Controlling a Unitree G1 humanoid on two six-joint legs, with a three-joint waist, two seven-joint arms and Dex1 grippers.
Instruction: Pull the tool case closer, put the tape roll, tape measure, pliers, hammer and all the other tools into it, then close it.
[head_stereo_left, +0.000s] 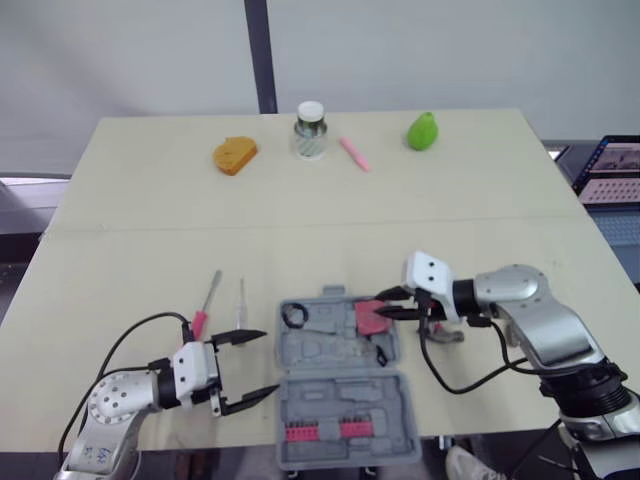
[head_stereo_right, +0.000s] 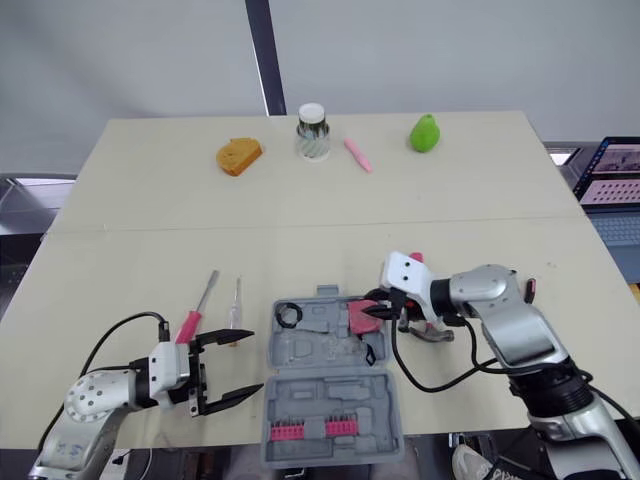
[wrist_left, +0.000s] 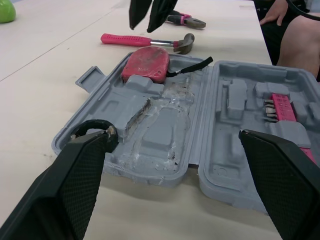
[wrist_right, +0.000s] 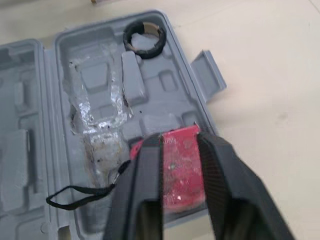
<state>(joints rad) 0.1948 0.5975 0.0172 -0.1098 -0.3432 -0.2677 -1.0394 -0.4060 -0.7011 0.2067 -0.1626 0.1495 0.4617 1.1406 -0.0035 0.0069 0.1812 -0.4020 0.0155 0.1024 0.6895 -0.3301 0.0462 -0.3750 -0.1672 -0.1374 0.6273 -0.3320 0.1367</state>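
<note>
Right hand (head_stereo_left: 388, 306) hovers just above red tape measure (wrist_left: 146, 65), fingers slightly apart, nothing gripped. Tape measure lies in far-right pocket of open tool case (head_stereo_left: 320, 345). Best: rise straight up, clear of black strap (wrist_left: 192, 67), before reaching for hammer (wrist_left: 145, 41) just right of case. Forearm reaches in from right, low over counter (head_stereo_left: 300, 230), hand pointing left. Left hand (head_stereo_left: 265, 362) wide open, near left of case.

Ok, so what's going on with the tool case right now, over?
Left gripper open beside tool case. Right gripper nearly closed over tape measure, lying in case with tape roll. Hammer, pliers, screwdrivers on table. Nothing blocking.
</note>
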